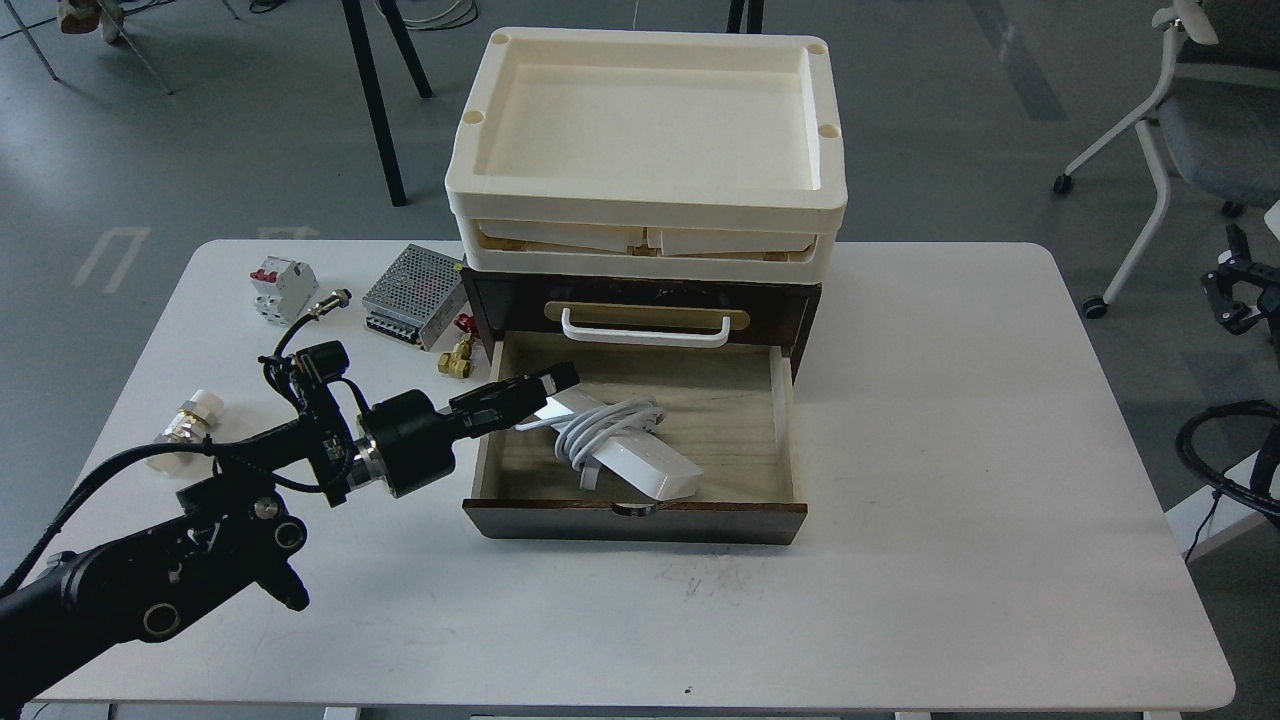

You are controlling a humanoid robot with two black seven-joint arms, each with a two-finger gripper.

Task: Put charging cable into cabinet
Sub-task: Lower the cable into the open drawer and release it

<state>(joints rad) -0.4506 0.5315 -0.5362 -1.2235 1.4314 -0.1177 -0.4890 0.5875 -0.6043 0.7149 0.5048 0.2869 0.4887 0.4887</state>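
Observation:
The charging cable (pixel 640 452), a white power strip with its cord coiled round the middle, lies flat and slantwise in the open pale drawer (pixel 740 420) of the dark brown cabinet (pixel 640 300). My left gripper (pixel 545 392) reaches in over the drawer's left wall. Its fingers stand apart just above the strip's left end and grip nothing. A small dark two-pronged part (pixel 1235 290), probably my right gripper, shows at the right edge, off the table. It is too small to tell open from shut.
A cream tray (pixel 640 190) tops the cabinet. To the left of the cabinet lie a metal mesh power supply (pixel 412 295), a brass fitting (pixel 457 357), a white breaker (pixel 282 285) and a white-capped fitting (pixel 185 425). A chair (pixel 1190 130) stands at the right.

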